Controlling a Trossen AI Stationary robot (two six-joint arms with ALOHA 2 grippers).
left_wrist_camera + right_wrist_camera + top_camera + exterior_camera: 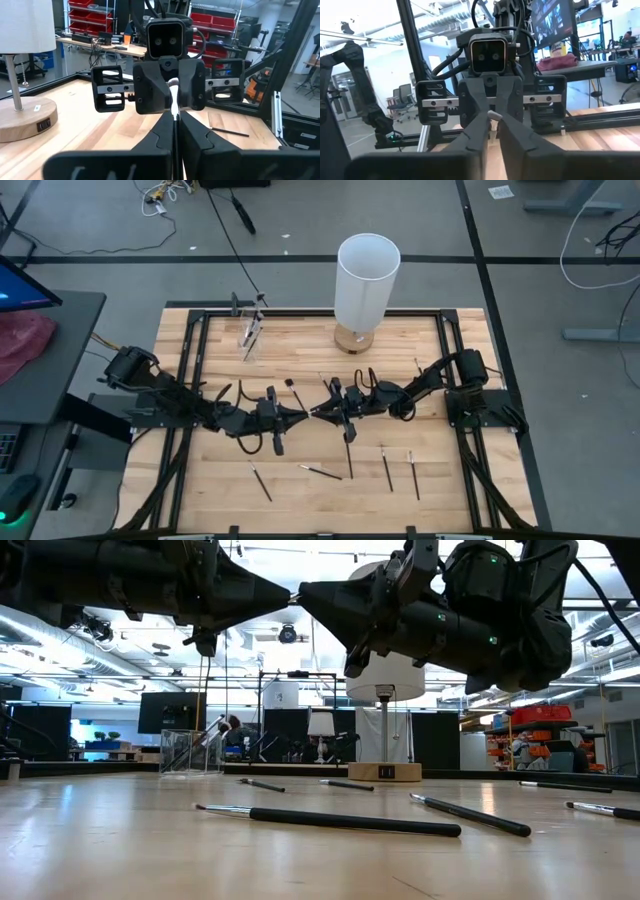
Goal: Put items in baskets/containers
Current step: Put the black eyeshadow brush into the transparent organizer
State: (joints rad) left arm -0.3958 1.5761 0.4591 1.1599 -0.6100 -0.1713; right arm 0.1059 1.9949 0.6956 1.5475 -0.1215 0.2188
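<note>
Clear cup (250, 332) stands near the table's far left edge, a few brushes leaning in it, bristles up. Left gripper (300, 413) held above mid-table, tips pointing right, fingers pressed together on a thin brush (the left wrist view shows a pale sliver pinched between the closed fingers (162, 131)). Right gripper (316, 412) faces it tip to tip, the two nearly touching; its fingers are drawn in close around the same brush end (494, 115), though whether they actually bear on it I cannot tell. Table lamp (364, 286) with white shade and round wooden base stands at the far edge, centre. Loose brushes lie on the wood: one just behind the left gripper (294, 393), five toward the near edge (260, 480) (321, 472) (386, 467) (413, 473).
</note>
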